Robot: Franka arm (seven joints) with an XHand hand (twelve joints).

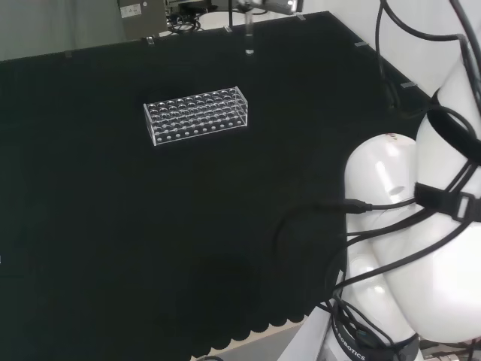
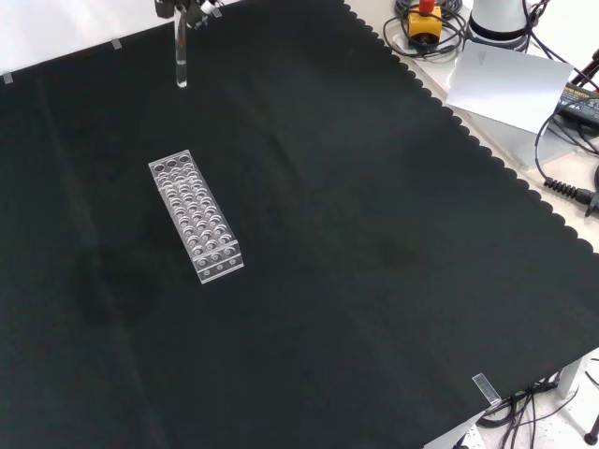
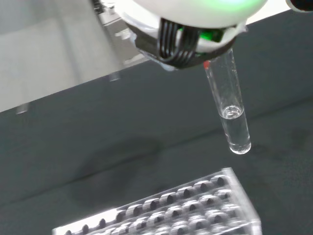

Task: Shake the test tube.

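- Clear test tube hanging upright in the air, top end gripped by the hand, rounded bottom pointing down at the black cloth.
- A little clear liquid in the tube's lower part, seen in the wrist view.
- Hand closed on the tube's top; dark fingers pinching it at the front view's top edge.
- In the head view, tube near the bench's far edge, hand just above it at the top of the view.
- Clear plastic test tube rack flat on the cloth, well below the tube and apart from it, holes looking unfilled.
- In the front view, tube above the rack's far end, close to the cloth's far edge.
- Wide open cloth to the right of and nearer than the rack in the front view; scalloped cloth edge along the right.
- Beyond that edge: cables, a sheet of white paper, a yellow box with a red button.
- White arm links at the head view's right.
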